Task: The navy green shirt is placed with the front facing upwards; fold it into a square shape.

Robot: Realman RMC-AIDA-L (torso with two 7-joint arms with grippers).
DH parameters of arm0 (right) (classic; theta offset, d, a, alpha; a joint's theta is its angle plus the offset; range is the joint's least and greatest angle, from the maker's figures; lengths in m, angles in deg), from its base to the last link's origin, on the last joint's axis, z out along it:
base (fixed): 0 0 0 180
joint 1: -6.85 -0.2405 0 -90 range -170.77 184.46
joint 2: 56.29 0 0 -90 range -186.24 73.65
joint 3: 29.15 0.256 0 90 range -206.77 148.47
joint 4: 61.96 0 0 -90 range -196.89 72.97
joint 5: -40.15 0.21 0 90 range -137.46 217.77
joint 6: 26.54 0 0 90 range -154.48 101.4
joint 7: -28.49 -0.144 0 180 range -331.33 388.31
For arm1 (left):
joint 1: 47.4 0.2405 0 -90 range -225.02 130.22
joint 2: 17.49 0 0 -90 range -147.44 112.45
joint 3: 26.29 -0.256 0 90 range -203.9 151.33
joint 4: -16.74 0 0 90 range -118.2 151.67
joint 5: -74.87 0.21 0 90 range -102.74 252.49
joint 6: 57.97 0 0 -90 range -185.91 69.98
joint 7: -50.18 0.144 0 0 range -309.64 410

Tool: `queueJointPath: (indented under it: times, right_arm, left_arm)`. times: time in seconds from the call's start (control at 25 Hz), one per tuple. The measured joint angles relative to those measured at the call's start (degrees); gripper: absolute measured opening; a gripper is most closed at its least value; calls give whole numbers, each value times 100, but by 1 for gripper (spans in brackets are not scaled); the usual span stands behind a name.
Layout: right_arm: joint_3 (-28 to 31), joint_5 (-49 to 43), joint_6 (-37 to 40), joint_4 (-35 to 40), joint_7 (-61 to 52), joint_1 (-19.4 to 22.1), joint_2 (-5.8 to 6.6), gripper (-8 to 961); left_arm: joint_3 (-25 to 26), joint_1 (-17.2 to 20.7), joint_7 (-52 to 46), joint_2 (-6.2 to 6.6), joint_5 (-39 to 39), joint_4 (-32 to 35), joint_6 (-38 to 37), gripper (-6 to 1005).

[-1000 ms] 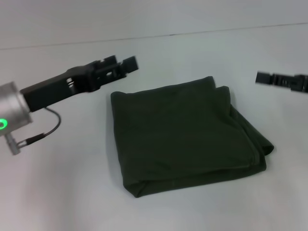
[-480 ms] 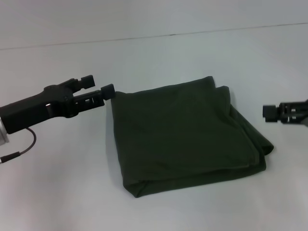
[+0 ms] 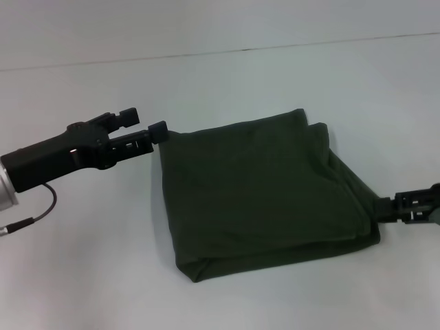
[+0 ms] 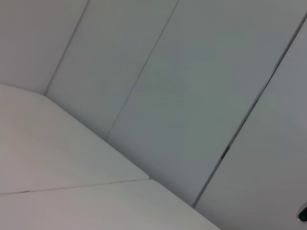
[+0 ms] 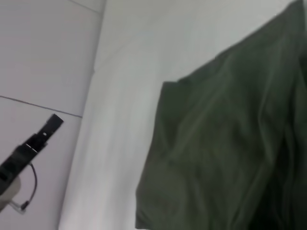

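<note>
The navy green shirt (image 3: 265, 189) lies folded into a rough square in the middle of the white table, with no letters showing. It also fills about the right half of the right wrist view (image 5: 230, 143). My left gripper (image 3: 143, 122) is open, and its lower fingertip (image 3: 158, 129) is right at the shirt's far left corner. My right gripper (image 3: 402, 207) sits low against the shirt's near right corner, where the layers bulge. The left arm's gripper (image 5: 41, 136) shows far off in the right wrist view. The left wrist view shows none of the shirt.
A cable (image 3: 34, 210) hangs under the left arm. The white table (image 3: 82, 275) runs back to a seam (image 3: 275, 47) at the far side. The left wrist view holds only pale wall panels (image 4: 192, 96) and a table corner.
The left gripper came down and forward to the shirt's far left corner. The right gripper dropped toward me and now touches the shirt's near right corner. The shirt has barely shifted.
</note>
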Motion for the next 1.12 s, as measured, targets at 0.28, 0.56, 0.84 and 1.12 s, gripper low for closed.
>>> queueJointPath:
  times: [0.28,0.56,0.84,1.12]
  right_arm:
    - [-31,-97,-195,-209,20,-88,-29,489]
    - [-5,-103,-313,-301,103,-250,-186,483]
    - [-46,-106,-492,-314,102,-290,-246,470]
    - [-46,-163,-541,-325,111,-231,-258,202]
  left_arm:
    - [9,-23,13,-31,3,58,24,961]
    - [9,-51,86,-45,4,129,25,961]
    - [9,-109,149,-51,3,253,33,962]
    - [9,-141,181,-51,3,273,33,962]
